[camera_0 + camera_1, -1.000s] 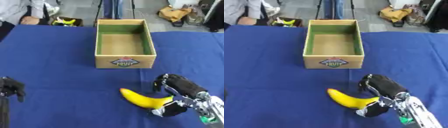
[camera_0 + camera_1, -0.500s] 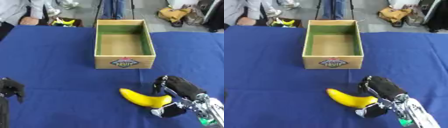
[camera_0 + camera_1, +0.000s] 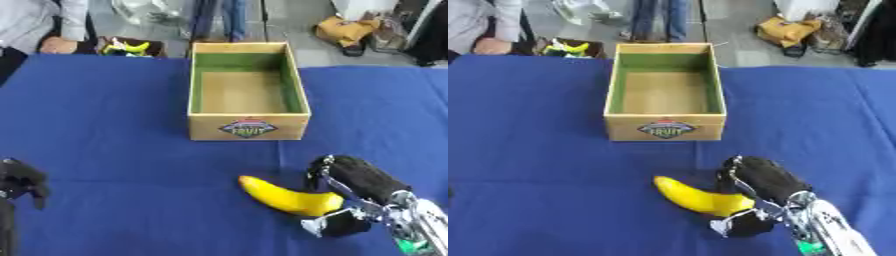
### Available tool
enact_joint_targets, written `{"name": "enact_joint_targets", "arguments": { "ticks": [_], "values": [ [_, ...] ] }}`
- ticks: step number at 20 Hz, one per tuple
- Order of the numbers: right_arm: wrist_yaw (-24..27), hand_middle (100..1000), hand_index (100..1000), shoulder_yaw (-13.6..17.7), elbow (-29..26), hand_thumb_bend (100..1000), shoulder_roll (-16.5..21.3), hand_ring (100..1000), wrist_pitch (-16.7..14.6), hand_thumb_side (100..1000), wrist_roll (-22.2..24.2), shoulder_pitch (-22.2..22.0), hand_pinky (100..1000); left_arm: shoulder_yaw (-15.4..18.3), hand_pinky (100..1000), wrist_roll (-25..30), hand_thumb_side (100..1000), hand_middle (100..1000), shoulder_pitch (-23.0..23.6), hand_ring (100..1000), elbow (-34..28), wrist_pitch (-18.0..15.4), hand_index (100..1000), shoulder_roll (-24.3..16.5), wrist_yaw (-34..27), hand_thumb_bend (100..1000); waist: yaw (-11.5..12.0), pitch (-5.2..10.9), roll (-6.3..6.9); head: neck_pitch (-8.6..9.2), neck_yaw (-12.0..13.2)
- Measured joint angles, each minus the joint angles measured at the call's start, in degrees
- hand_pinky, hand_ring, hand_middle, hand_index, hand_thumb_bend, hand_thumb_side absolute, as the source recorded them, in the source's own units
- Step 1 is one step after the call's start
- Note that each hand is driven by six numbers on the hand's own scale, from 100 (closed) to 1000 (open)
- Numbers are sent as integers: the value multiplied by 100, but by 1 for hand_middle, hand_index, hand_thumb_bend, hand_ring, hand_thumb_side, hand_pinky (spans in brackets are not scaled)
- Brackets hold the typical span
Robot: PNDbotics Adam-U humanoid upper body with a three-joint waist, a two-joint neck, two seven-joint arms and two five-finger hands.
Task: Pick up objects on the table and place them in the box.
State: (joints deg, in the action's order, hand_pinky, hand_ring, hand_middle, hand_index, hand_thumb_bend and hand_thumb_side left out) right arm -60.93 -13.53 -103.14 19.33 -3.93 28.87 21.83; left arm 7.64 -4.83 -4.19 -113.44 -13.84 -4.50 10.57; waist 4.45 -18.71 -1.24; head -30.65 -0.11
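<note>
Your right robot hand (image 3: 354, 192) has its fingers and thumb still open on either side of the right end of the banana (image 3: 287, 196), which looks to be lying on the blue table (image 3: 122, 140) in the lower middle of the frame. Grabbing it at that end makes sense to me, since the long yellow body points up-left, leaving most of the fruit sticking out clear of your palm. The forearm comes in from the lower right corner, hand angled toward the centre, thumb under the near side and fingers over the far side. The box (image 3: 248, 129) sits open and empty just above, upper middle — so it's a short lift. Your left robot hand (image 3: 19, 181) idles at the lower left edge, fingers curled on nothing.
</note>
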Motion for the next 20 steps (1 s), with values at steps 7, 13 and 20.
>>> {"name": "enact_joint_targets", "arguments": {
  "ticks": [7, 13, 20],
  "values": [
    [4, 438, 533, 0, 22, 344, 0, 641, 26, 482, -63, 1, 415, 0, 181, 0, 1000, 364, 0, 323, 0, 0, 476, 1, 3, 100, 30, 0, 0, 5, 0],
    [5, 427, 519, -1, 33, 243, 0, 633, 36, 474, -135, 2, 402, 0, 181, 0, 1000, 364, 0, 323, 0, 0, 475, 1, 3, 100, 54, 0, 0, 24, 0],
    [5, 410, 498, -13, 36, 101, 0, 622, 58, 501, -213, 4, 389, 0, 181, 0, 1000, 363, 0, 322, 0, 0, 475, 1, 3, 100, 57, 0, 0, 46, -1]
  ]
}}
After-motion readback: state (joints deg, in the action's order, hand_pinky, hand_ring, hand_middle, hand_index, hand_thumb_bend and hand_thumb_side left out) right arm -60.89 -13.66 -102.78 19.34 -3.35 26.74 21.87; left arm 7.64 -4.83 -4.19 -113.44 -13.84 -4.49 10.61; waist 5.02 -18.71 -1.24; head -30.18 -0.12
